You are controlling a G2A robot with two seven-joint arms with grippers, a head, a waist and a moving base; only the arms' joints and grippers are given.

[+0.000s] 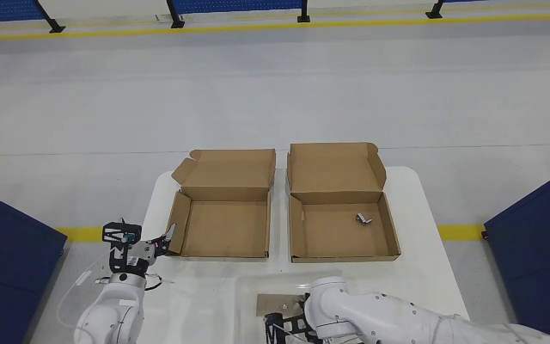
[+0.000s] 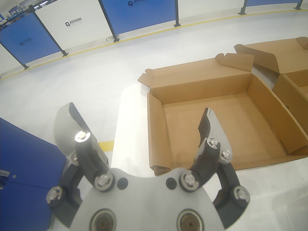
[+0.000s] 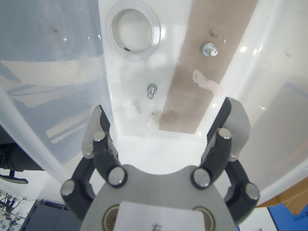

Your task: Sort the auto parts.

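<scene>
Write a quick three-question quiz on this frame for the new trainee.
1. True or false: the left box is empty.
2. The right gripper hangs open over: A) a cardboard box, B) a clear bin, C) bare floor.
3. Fill in: beside the metal ring in that bin lie ___ bolts.

Key: 1 true; 2 B; 3 two.
</scene>
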